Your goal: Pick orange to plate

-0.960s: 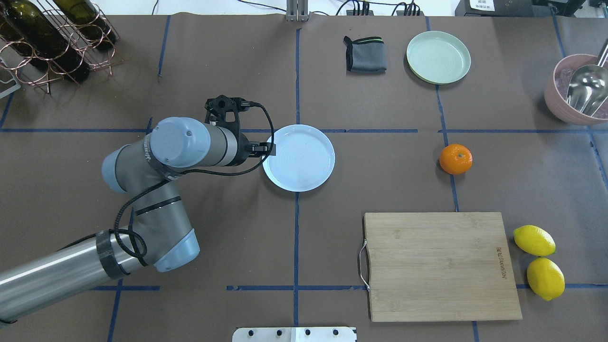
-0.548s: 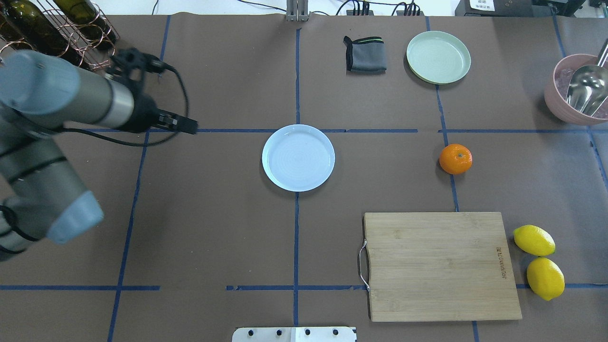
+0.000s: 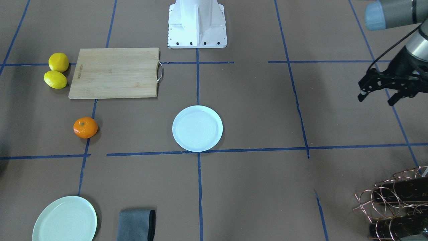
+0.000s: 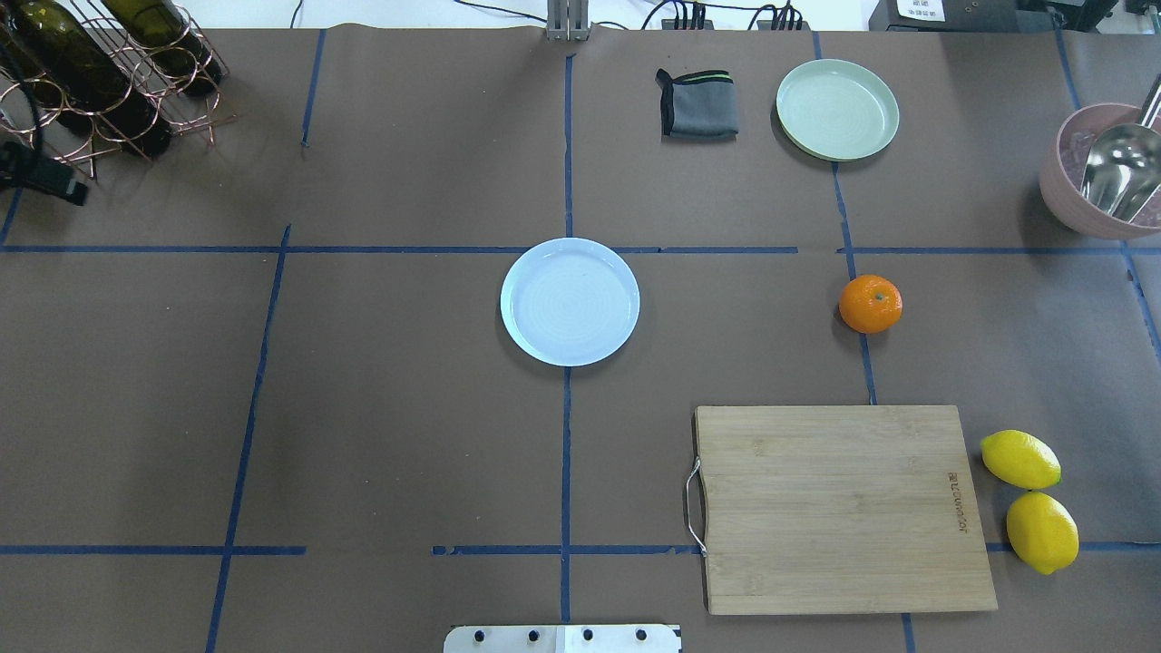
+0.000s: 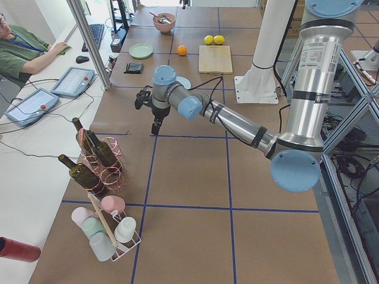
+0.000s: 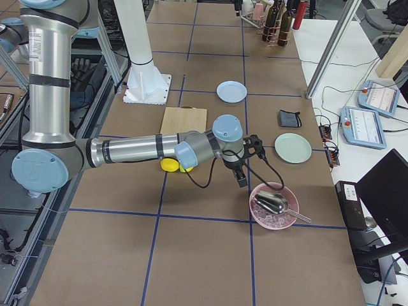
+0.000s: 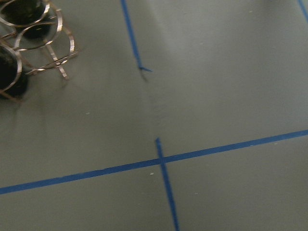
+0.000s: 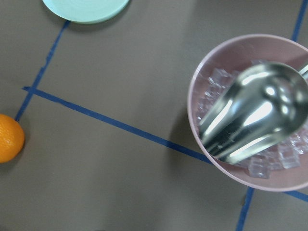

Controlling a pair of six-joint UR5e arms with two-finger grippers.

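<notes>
The orange (image 4: 870, 304) lies on the brown table, right of centre, and touches nothing. It also shows at the left edge of the right wrist view (image 8: 8, 138). Mid-table stands the bluish-white plate (image 4: 570, 302), with nothing on it (image 3: 197, 128). My left gripper (image 3: 360, 97) hovers far off at the table's left end, near the wine rack. Its fingers are wide open, holding nothing, and only its tip (image 4: 73, 191) shows overhead. My right gripper (image 6: 242, 180) hangs beside the pink bowl, a short way from the orange. I cannot tell whether it is open.
A mint-green plate (image 4: 836, 109) and a folded grey cloth (image 4: 697, 103) sit at the back. A wooden cutting board (image 4: 839, 508) lies in front of the orange, with two lemons (image 4: 1020, 459) beside it. The pink bowl (image 4: 1102, 172) holds ice and a metal scoop. The wine rack (image 4: 100, 73) fills the back left corner.
My left arm has swung from the plate's left rim far to the left, almost out of the overhead view. The orange and the plate have not moved.
</notes>
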